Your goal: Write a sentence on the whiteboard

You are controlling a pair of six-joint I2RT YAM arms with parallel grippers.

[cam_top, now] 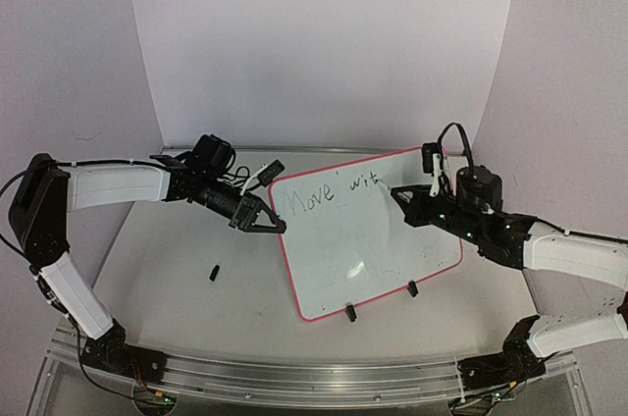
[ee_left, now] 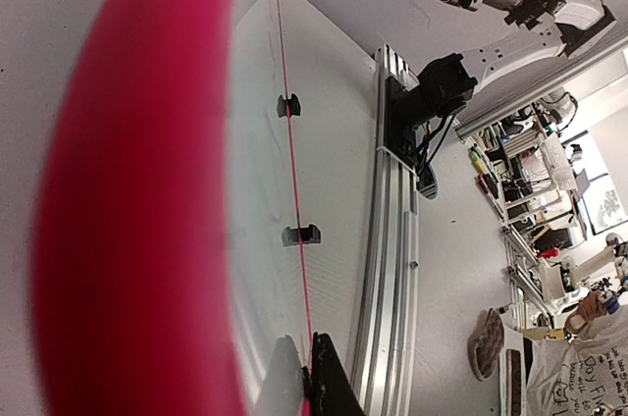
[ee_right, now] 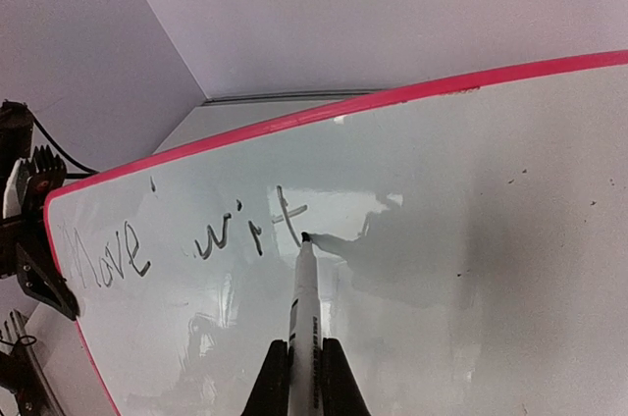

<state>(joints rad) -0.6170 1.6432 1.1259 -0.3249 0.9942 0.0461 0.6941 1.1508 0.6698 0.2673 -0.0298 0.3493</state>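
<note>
Writing in hand: right gripper (ee_right: 304, 357) pinches a marker (ee_right: 305, 284), tip on the mid-table whiteboard (cam_top: 392, 259), where the sentence (cam_top: 329, 195) reads "Move wit"; left gripper (cam_top: 267, 221) clamps its left rim. Next, probably: an "h", lightly pressed.

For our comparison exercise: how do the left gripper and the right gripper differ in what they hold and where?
The left gripper clamps the whiteboard by its rim; the right gripper holds a marker. The left gripper sits at the board's edge; the right gripper reaches over its face, marker tip at the sentence, just after "wit". Both are shut on something.
</note>
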